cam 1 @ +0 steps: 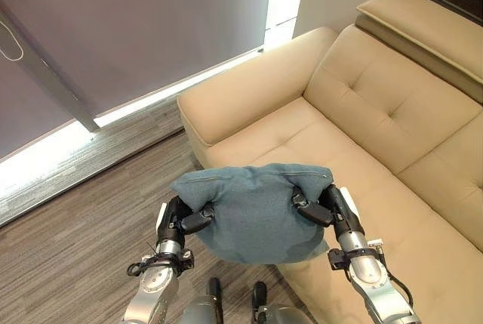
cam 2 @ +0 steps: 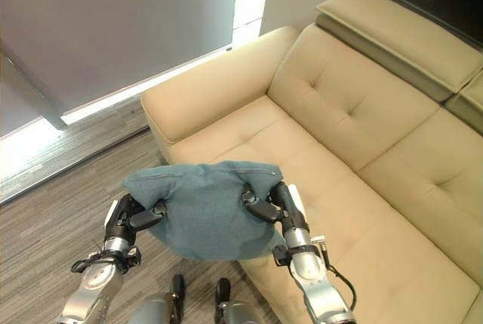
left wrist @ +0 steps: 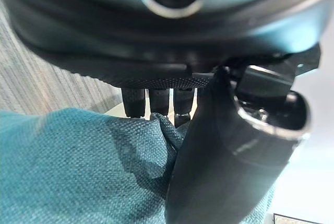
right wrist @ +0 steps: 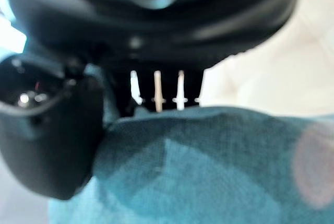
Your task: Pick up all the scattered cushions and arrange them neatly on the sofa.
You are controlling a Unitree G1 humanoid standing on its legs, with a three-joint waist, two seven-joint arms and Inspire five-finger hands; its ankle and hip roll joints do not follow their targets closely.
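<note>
- A teal cushion [cam 1: 256,214] hangs in mid-air between both hands, over the front edge of the sofa seat.
- The left hand [cam 1: 181,218] pinches the cushion's 9 o'clock edge, thumb on top (fabric bunches under it in the wrist view).
- The right hand [cam 1: 326,205] clamps the 3 o'clock edge likewise.
- Beyond, toward 1 o'clock, stretches the beige sofa [cam 1: 377,97].
- At 10 o'clock, wood-plank floor [cam 1: 83,195] runs to a grey wall [cam 1: 143,22].
</note>
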